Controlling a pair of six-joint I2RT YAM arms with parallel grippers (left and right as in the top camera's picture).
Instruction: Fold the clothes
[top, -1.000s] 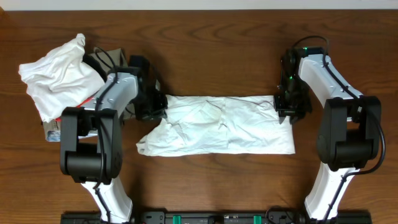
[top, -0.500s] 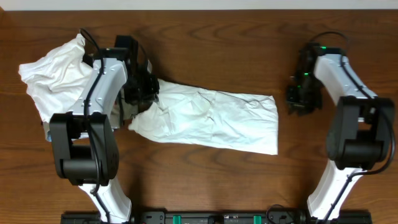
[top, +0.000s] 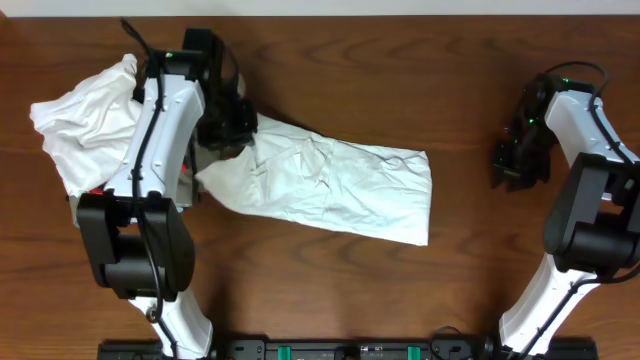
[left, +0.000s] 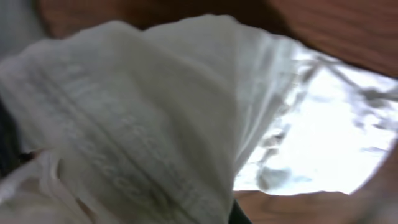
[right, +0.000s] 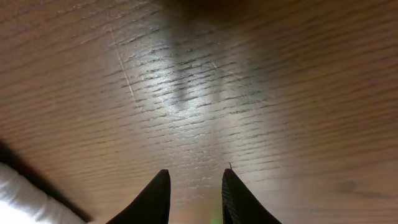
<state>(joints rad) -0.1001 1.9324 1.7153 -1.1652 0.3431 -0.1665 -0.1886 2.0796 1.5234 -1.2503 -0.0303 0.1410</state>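
White trousers lie in a long slanting strip mid tabletop. Left pincer is clamped on their left end; right pincer hangs slightly open, empty, well apart. Cloth's thin, limp, light, we'd say; we'd grab the free right-end corners.

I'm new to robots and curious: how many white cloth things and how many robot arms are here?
White cloth: 2, the long white thin-cloth trousers and a crumpled white cloth heap.
Robot arms: 2, left arm and right arm.
Total: 4.
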